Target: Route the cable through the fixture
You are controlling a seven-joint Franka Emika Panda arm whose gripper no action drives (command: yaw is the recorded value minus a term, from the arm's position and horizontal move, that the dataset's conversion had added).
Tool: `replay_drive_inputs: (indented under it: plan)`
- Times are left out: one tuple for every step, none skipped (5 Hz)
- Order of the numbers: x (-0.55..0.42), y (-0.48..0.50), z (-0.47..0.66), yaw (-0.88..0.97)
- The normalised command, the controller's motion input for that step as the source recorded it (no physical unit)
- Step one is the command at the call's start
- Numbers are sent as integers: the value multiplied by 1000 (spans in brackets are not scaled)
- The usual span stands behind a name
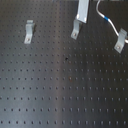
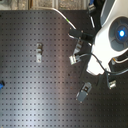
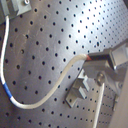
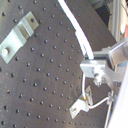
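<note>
The cable [image 3: 37,97] is a thin white cord with a blue band [image 3: 7,90]. In the first wrist view it loops from my gripper [image 3: 95,58] round to a far fixture [image 3: 16,8]. My gripper looks shut on the cable partway along. Just beside the fingers stands another silver fixture [image 3: 79,91], apart from the cable. In the first exterior view the gripper [image 1: 81,20] hangs over the middle fixture [image 1: 75,31]. There the cable [image 1: 103,14] runs down to the right fixture [image 1: 120,41]. In the second wrist view the cable [image 4: 75,24] reaches the gripper [image 4: 94,62].
A third clip [image 1: 29,31] stands alone on the first exterior view's left, also seen as the clip [image 4: 17,36] in the second wrist view. The black perforated board [image 1: 60,90] fills the scene. The white arm [image 2: 112,37] covers the second exterior view's right.
</note>
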Motion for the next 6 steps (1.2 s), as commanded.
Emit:
replay_drive_inputs:
  plan:
    - [-263, 229, 315, 217]
    - [-261, 251, 329, 486]
    - [-268, 169, 323, 617]
    - [-173, 138, 314, 694]
    - [-93, 94, 357, 806]
    - [-76, 92, 354, 820]
